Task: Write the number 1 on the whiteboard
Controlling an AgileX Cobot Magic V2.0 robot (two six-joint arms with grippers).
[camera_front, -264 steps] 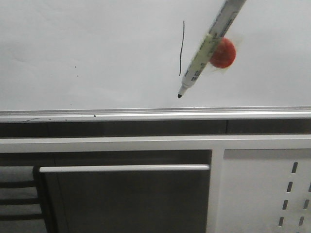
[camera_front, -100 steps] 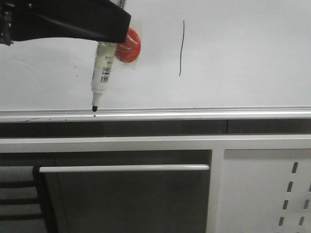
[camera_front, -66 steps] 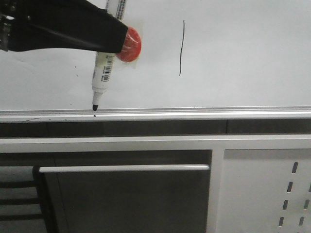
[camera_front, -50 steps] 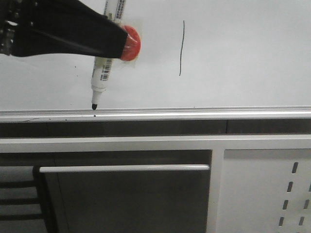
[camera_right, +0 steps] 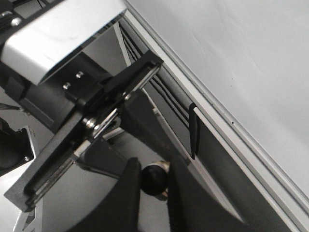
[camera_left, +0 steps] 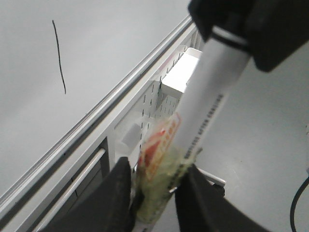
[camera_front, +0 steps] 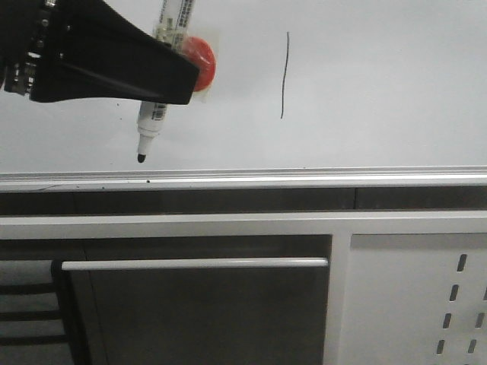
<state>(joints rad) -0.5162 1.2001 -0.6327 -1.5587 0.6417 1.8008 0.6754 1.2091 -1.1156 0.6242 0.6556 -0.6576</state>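
The number 1 stands on the whiteboard, well to the right of the left gripper, whose fingers are clamped on a marker. Since half a second ago the marker tip has lifted higher above the rail and shifted leftward

marker top cropped (midsection pincer-hidden)

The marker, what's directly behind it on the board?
Behind the marker is bare whiteboard, partly hidden by the barrel and the left gripper. The number 1 sits apart, uncovered.
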